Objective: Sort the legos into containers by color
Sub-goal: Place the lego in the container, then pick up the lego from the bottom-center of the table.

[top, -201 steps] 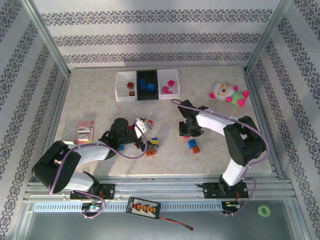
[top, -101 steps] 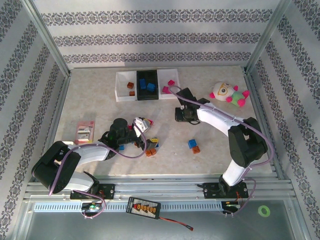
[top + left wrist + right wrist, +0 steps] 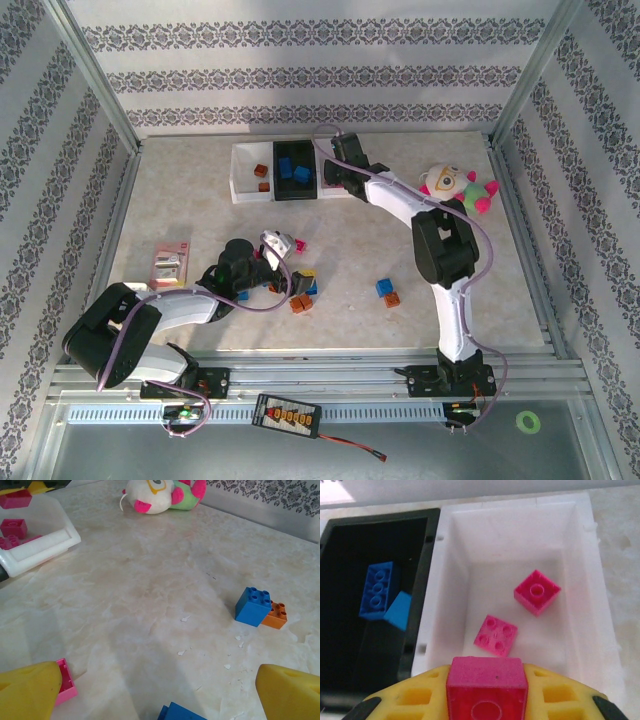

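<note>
Left pincer (image 3: pixel 160 692) hangs low over the table (image 3: pixel 150 580), spread wide and holding nothing; a loose pink brick (image 3: pixel 65 680) lies just beside one yellow fingertip (image 3: pixel 27 690), and the corner of a near blue brick (image 3: pixel 180 713) shows between the two tips. From above, a red-and-white packet (image 3: pixel 170 262) lies to the left of this arm, and a small cluster of bricks (image 3: pixel 302 292) in blue and orange-brown sits by the pincer. Further right on the open table, a blue brick (image 3: pixel 253 606) and an orange brick (image 3: pixel 275 616) lie touching each other. At the far side three bins stand in a row. The left white bin (image 3: pixel 245 165) holds two orange-brown bricks (image 3: pixel 262 172). The black bin (image 3: pixel 345 645) in the middle holds two blue pieces (image 3: pixel 379 590). The right white bin (image 3: pixel 520 545) holds three pink bricks (image 3: pixel 537 592) on its floor. The right pincer (image 3: pixel 486 690) hovers above the near end of that right white bin, closed narrowly on a magenta brick (image 3: pixel 486 677) gripped between its yellow fingers, studs hidden. A plush toy (image 3: pixel 455 185) lies on the table to the right of the bins, close to the right arm.
</note>
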### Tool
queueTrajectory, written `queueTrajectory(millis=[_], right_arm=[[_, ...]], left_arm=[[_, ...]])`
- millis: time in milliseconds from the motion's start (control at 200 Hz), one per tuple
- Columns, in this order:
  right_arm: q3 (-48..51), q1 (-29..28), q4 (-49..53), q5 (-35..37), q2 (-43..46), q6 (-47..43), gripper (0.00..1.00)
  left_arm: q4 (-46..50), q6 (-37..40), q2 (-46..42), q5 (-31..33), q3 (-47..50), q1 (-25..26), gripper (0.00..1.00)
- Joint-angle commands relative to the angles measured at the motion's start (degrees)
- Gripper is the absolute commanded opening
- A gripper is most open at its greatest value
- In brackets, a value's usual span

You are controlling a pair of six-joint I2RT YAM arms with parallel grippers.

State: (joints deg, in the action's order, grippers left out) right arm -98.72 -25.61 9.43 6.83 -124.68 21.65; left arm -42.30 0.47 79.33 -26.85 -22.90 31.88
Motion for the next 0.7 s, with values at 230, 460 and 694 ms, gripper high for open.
queueTrajectory(millis=[230, 460, 694], right_arm=[[-6.08, 0.68, -1.52, 1.43, -4.10, -2.97, 0.43], [3.81, 0.82, -2.66, -0.45, 6.25, -3.63, 0.68], [27.68, 0.39, -3.29, -2.38, 25.78, -4.37, 0.77]], left_arm=[[-3.67, -0.90, -0.90, 1.61, 0.58, 0.69, 0.99], [3.97, 8.40, -1.71, -0.78, -2.50, 0.86, 0.99], [6.95, 13.11, -0.83, -3.39, -4.82, 1.18, 0.99]])
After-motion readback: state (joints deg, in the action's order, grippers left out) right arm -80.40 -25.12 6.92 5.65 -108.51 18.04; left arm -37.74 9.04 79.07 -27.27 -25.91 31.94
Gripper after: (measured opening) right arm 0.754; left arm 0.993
